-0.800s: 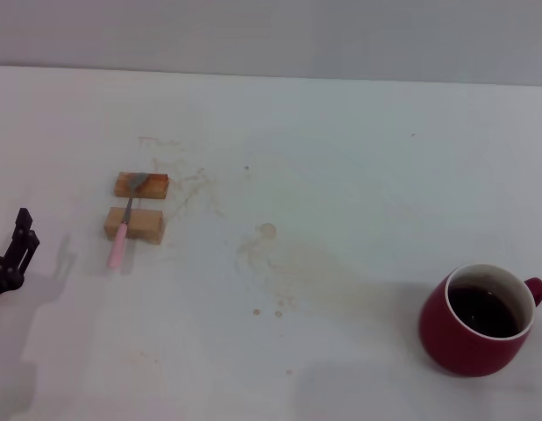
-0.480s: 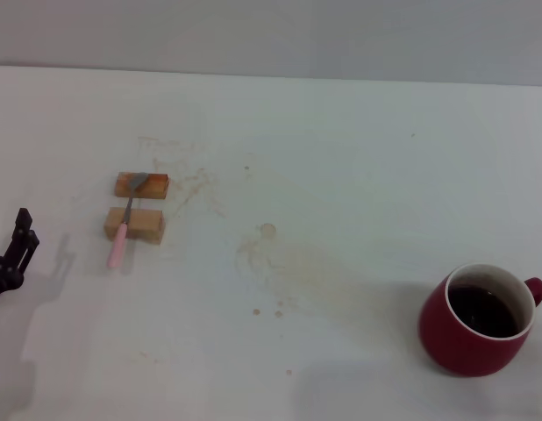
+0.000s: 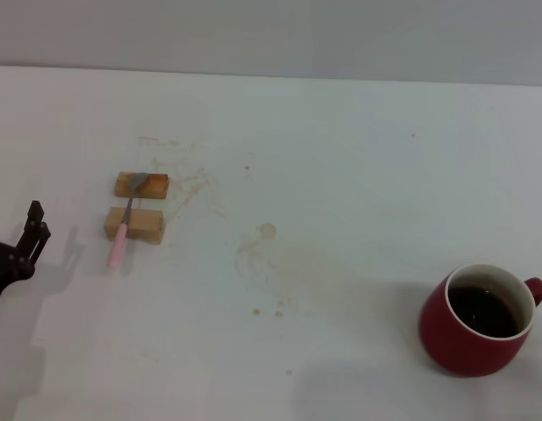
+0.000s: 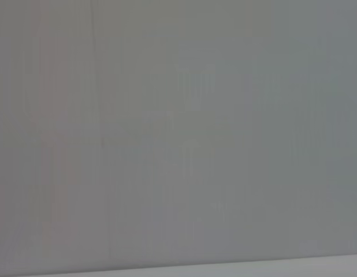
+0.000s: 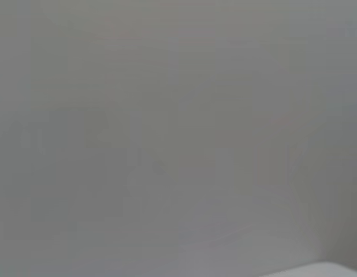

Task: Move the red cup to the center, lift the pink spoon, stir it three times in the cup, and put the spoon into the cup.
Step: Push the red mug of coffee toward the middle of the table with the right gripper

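A rounded, glossy dark-red ceramic cup point(image 3: 474, 321) with a white inside and a small loop handle stands upright on the white table point(image 3: 359, 158), well to the right of the two tan wooden blocks point(image 3: 139, 203) and nearer the robot than they are; it holds dark liquid. Taking the blocks as the landmark: they lie one behind the other with a gap between them, and the small pink spoon point(image 3: 124, 225) rests across both, its grey metal bowl on the farther block and its pale pink handle running over the nearer block and sloping down past it toward the robot (the handle's tip seems to meet the table). Faint brownish stains point(image 3: 271, 254) mark the surface between the blocks and the cup. The left gripper point(image 3: 30, 235), dark and only partly in view, hangs at the table's left edge, to the left of the blocks and apart from the spoon; its claw is open. Both wrist views show only plain grey.
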